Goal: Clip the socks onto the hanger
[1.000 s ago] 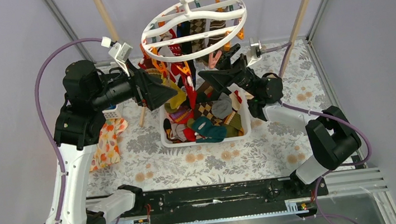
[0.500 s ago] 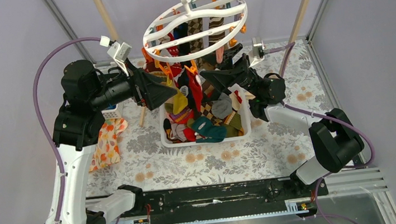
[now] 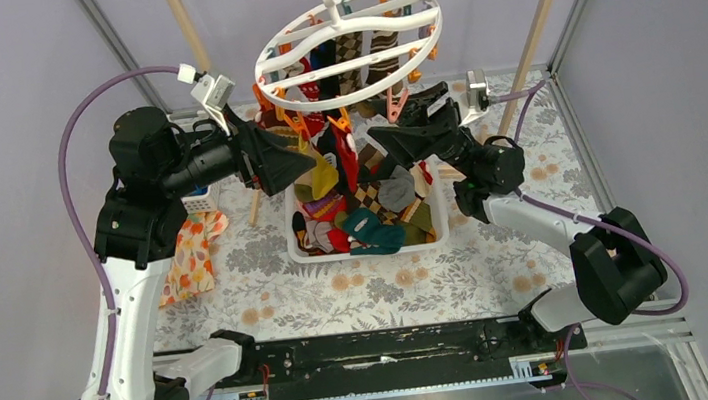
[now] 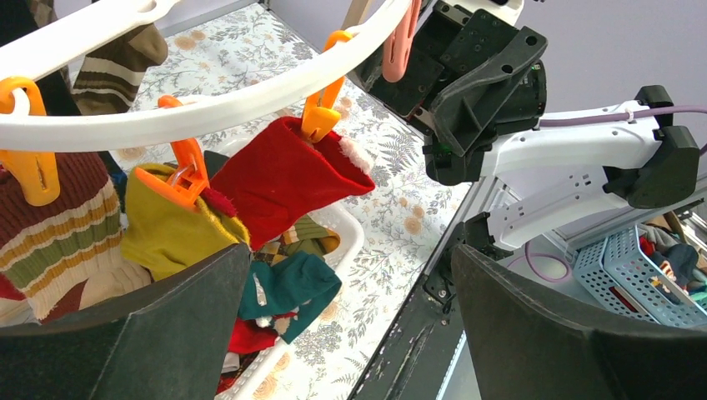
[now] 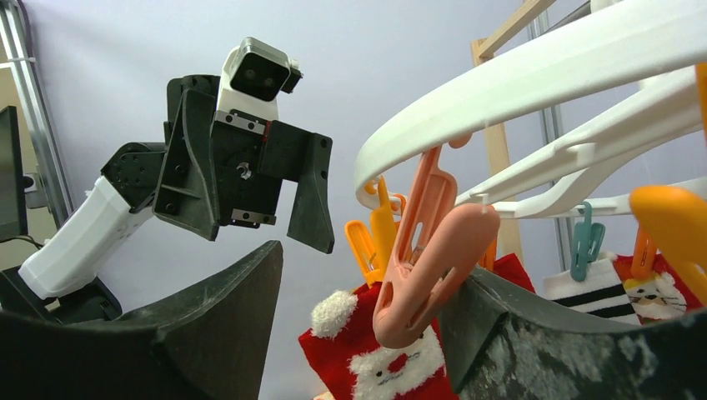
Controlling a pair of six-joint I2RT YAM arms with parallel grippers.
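Hanger [image 4: 208,112] hangs over basket [image 3: 371,249], several socks clipped, red Santa sock [image 4: 283,179] among them | sock pile [image 3: 363,221] in basket: I judge much left | left gripper [image 4: 350,258] spread, empty | right gripper [image 5: 363,275] spread, empty, around free pink clip [image 5: 425,267]

The white oval plastic ring-shaped hanger [image 4: 208,112] hangs tilted above the middle of the worktop's far edge, its orange clips [image 4: 319,117] pinching a red fabric sock [image 4: 279,179] and a mustard sock [image 4: 167,225], with a mixed-colour heap of socks [image 3: 362,214] lying below it.
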